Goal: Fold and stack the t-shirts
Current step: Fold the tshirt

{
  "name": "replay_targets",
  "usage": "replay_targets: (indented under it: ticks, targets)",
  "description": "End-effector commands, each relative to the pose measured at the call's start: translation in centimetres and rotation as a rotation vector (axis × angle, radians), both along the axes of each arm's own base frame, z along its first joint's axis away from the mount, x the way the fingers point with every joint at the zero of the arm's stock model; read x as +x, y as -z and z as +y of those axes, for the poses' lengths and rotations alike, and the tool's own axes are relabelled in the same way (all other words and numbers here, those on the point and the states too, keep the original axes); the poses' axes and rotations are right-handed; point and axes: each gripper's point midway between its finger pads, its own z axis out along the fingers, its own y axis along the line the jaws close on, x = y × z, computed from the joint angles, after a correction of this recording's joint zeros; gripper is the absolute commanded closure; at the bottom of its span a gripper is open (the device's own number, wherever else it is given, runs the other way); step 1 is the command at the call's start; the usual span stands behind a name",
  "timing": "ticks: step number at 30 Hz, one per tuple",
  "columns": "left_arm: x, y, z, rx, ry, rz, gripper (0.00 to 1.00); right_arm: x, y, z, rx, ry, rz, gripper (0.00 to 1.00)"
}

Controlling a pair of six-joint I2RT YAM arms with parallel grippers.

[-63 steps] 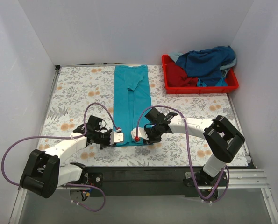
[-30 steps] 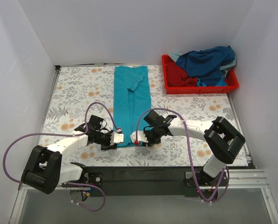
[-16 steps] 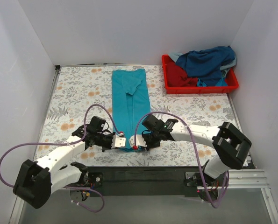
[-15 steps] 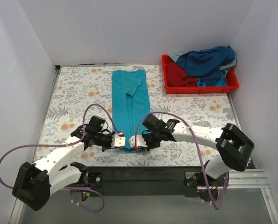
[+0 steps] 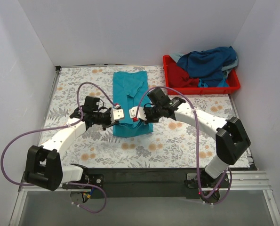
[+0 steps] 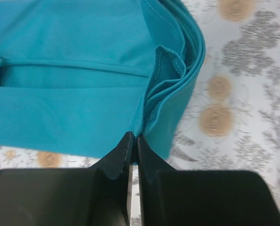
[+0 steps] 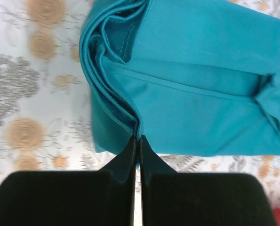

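Your red tray (image 5: 203,90), upper right, holds a heap: navy shirt (image 5: 208,61) over red shirt (image 5: 177,77). Mid-frame, your left gripper (image 5: 117,114) and right gripper (image 5: 134,116) each pinch tight the doubled-over edge of the teal t-shirt (image 5: 129,94) on the floral table (image 5: 74,89).

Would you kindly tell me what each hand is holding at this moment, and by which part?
Both hold the teal t-shirt: the left hand pinches its layered bottom edge at the left corner, the right hand at the right corner.
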Motion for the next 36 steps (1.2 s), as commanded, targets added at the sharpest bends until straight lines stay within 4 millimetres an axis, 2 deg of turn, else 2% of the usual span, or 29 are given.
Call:
replay_targets:
  ticks: [1,2,3,4,5,7,8,9,10,11,12,13,15,18,19,26,28,36]
  targets:
    - [5.0,-3.1,-0.1,-0.061,-0.038,-0.117,1.0,2.9,-1.6,1.0,0.027,-0.039,-0.064,0.99]
    - [6.0,-2.3,-0.1,-0.058,-0.049,-0.091,1.0,4.5,-1.7,1.1,0.031,-0.023,-0.07,0.99]
    - [7.3,-3.2,-0.2,-0.071,-0.055,-0.119,1.0,5.2,-1.8,1.2,0.033,-0.021,-0.076,0.99]
    - [8.3,-3.3,0.3,-0.073,-0.072,-0.121,1.0,6.0,-1.8,1.3,0.034,-0.026,-0.091,0.99]
    - [9.1,-2.4,0.4,-0.066,-0.079,-0.103,1.0,7.4,-2.0,1.4,0.037,-0.013,-0.102,0.99]
    - [10.9,-3.0,0.5,-0.073,-0.085,-0.136,1.0,8.8,-1.9,1.4,0.038,-0.013,-0.118,0.99]
    - [11.5,-2.2,0.5,-0.067,-0.089,-0.124,1.0,9.9,-1.2,1.2,0.026,-0.005,-0.117,0.99]
    - [12.3,-2.2,0.6,-0.066,-0.093,-0.138,1.0,10.9,-1.8,1.5,0.036,-0.002,-0.139,0.99]
    - [13.2,-2.5,0.6,-0.068,-0.097,-0.151,1.0,11.6,-0.9,1.5,0.023,-0.001,-0.13,0.99]
    - [13.8,-2.5,0.6,-0.067,-0.103,-0.157,1.0,12.6,-0.8,1.2,0.021,0.005,-0.139,0.99]
    - [14.6,-1.7,0.8,-0.058,-0.113,-0.147,1.0,13.6,-1.5,1.5,0.035,0.009,-0.16,0.99]
    - [15.4,-2.0,0.8,-0.056,-0.114,-0.164,1.0,14.2,-0.7,1.5,0.025,0.011,-0.154,0.99]
    - [16.6,-0.9,1.2,-0.045,-0.129,-0.154,1.0,15.6,-0.4,1.3,0.023,0.018,-0.166,0.99]
    - [18.5,-1.0,1.5,-0.046,-0.148,-0.177,1.0,17.6,0.1,1.3,0.019,0.026,-0.181,0.99]
    - [18.9,-0.2,1.6,-0.039,-0.154,-0.164,1.0,18.3,0.5,1.6,0.018,0.027,-0.184,0.99]
    - [21.2,1.3,2.2,-0.022,-0.184,-0.173,1.0,20.8,2.3,1.6,0.005,0.047,-0.185,0.99]
    - [21.5,1.5,2.2,-0.02,-0.189,-0.172,1.0,21.1,3.1,1.5,-0.002,0.052,-0.177,0.99]
    - [22.8,3.3,2.7,-0.002,-0.227,-0.165,1.0,23.1,4.1,1.5,-0.008,0.088,-0.21,0.99]
